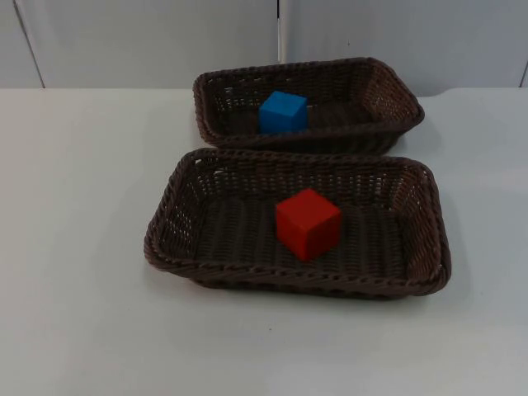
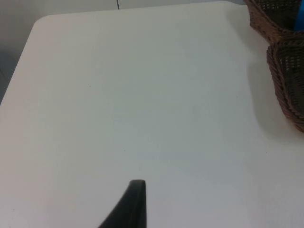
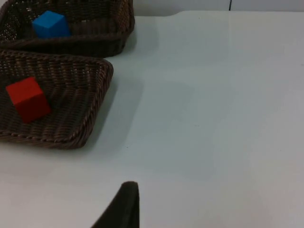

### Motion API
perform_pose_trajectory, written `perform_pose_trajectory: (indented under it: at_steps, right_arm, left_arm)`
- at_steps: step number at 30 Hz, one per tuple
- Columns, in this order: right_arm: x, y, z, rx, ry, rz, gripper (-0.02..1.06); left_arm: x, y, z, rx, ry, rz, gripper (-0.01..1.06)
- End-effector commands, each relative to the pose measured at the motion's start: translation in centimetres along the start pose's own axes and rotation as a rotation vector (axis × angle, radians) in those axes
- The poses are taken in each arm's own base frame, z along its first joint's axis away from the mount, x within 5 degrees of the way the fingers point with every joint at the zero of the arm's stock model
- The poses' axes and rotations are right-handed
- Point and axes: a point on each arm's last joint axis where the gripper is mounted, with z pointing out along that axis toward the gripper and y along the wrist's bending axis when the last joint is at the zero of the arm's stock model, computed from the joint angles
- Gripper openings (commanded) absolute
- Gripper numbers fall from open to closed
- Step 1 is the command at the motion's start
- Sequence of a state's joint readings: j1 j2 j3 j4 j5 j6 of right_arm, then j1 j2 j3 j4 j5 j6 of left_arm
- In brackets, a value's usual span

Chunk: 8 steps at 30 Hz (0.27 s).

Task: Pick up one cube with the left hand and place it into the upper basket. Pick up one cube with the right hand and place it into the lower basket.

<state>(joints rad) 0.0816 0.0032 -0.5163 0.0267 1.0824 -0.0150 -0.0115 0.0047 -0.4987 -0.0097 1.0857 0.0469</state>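
Note:
A blue cube [image 1: 283,112] rests inside the upper basket [image 1: 388,91], a dark brown woven tray at the back. A red cube [image 1: 308,223] sits near the middle of the lower basket [image 1: 177,214], which touches the upper one. The right wrist view shows both: the blue cube [image 3: 50,24] in the upper basket [image 3: 121,28] and the red cube [image 3: 28,99] in the lower basket [image 3: 95,104]. My right gripper [image 3: 127,199] hangs over bare table to the right of the baskets. My left gripper [image 2: 135,199] hangs over bare table to their left, with the basket rims [image 2: 285,80] far off.
The white table [image 1: 74,247] spreads wide on both sides of the baskets and in front of them. A grey partition wall [image 1: 148,41] closes the far edge. The left wrist view shows the table's rounded corner [image 2: 40,21].

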Motion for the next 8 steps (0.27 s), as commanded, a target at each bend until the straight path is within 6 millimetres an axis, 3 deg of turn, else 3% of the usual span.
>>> perform_pose_trajectory:
  at_steps: [1, 8]
  right_arm:
    - [0.03, 0.03, 0.01, 0.005, -0.006, 0.004, 1.05]
    - [0.02, 0.04, 0.02, 0.016, -0.006, 0.009, 1.05]
  left_arm:
    - [0.03, -0.04, 0.06, 0.002, -0.010, -0.002, 1.05]
    - [0.03, -0.04, 0.06, 0.002, -0.010, -0.002, 1.05]
